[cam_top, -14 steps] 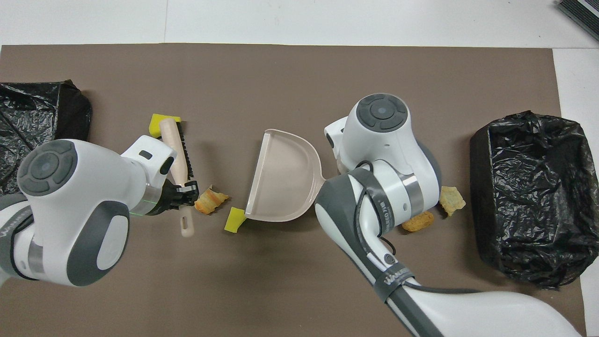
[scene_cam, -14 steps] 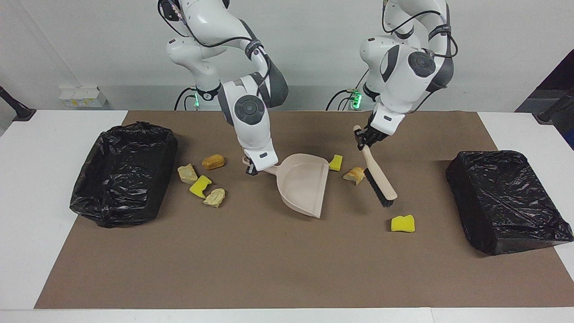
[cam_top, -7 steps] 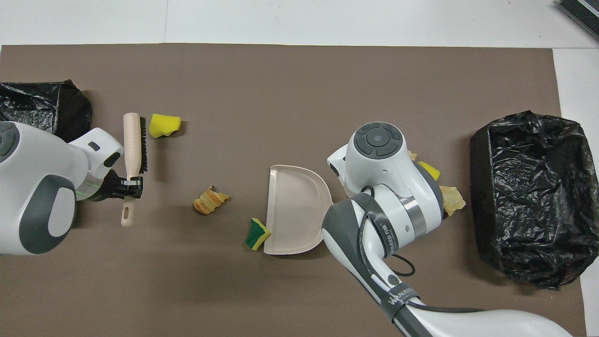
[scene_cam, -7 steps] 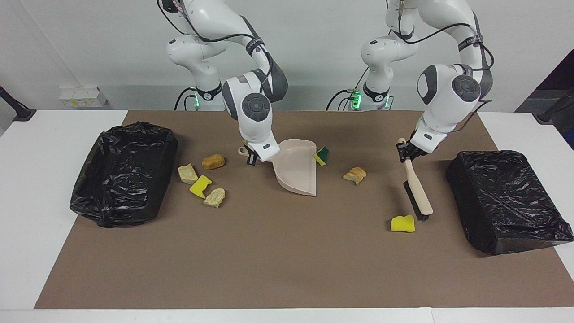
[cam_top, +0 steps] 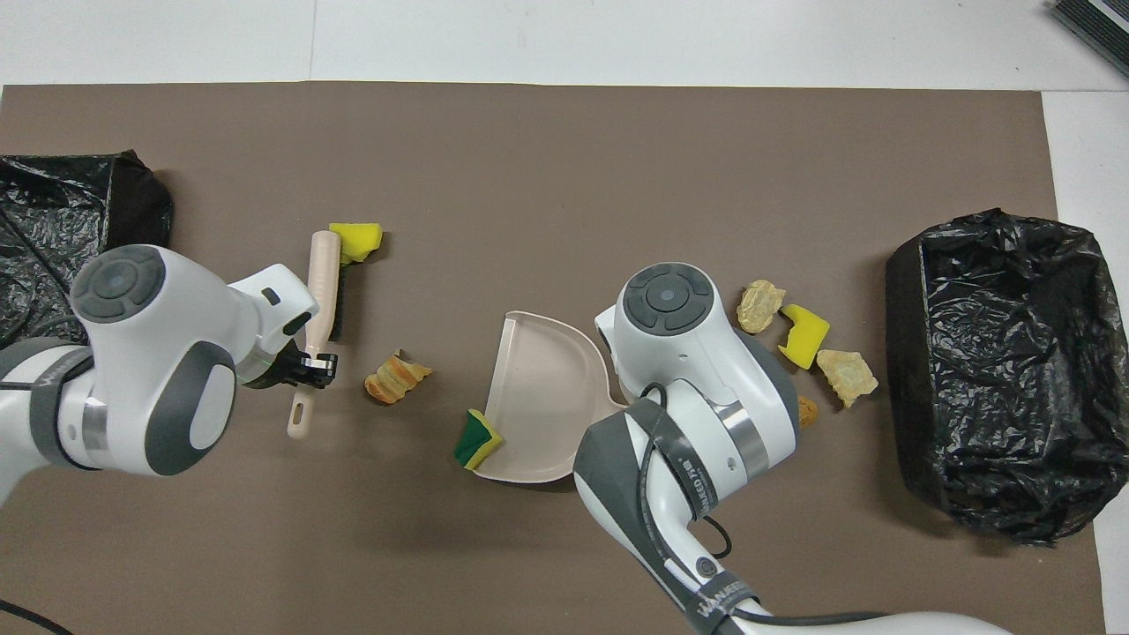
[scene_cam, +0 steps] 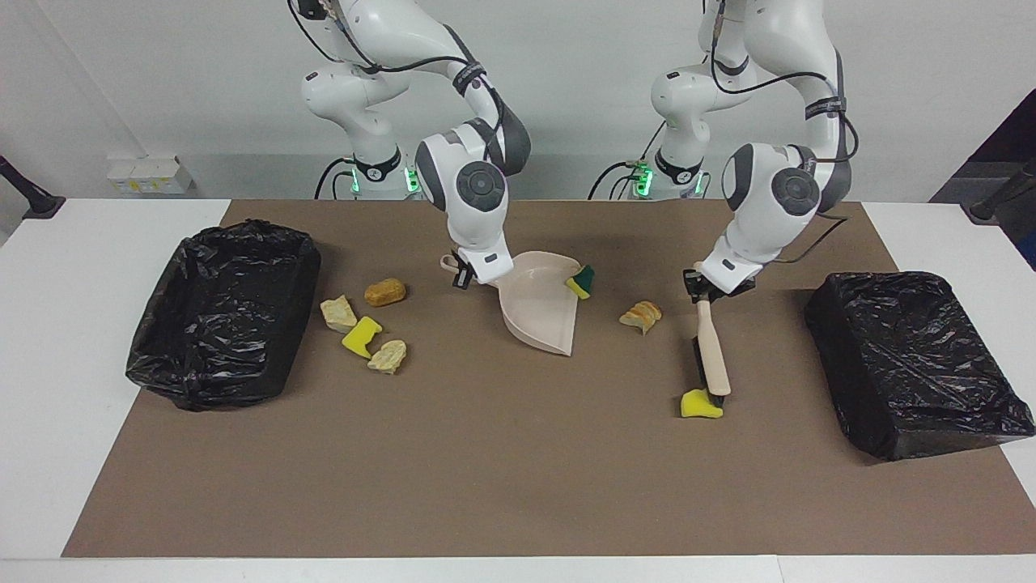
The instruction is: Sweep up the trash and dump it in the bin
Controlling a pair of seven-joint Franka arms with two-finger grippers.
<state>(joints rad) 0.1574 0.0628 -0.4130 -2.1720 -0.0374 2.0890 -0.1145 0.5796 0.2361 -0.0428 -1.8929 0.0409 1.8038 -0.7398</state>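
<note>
While left gripper (scene_cam: 701, 293) clamps brush (scene_cam: 711, 356) and right gripper (scene_cam: 463, 278) clamps dustpan (scene_cam: 538, 312), yellow sponge (scene_cam: 701, 404) may skid past brush tip.

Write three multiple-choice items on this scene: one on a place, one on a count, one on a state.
1. Where is the green-backed yellow sponge chunk?
A) at the mouth corner of the beige plastic dustpan
B) on the bare white tabletop
C) stacked on a bread lump

2. How many scraps lie clustered beside the black-bag-lined bin at the right arm's end?
A) two
B) four
C) six

3. The left gripper is:
A) open
B) shut on the beige-handled black-bristle brush
C) shut, empty

Key: 1 A, the chunk sits against the pan's corner; 2 B, two tan lumps, one orange, one yellow; 3 B, it clamps the brush handle.
</note>
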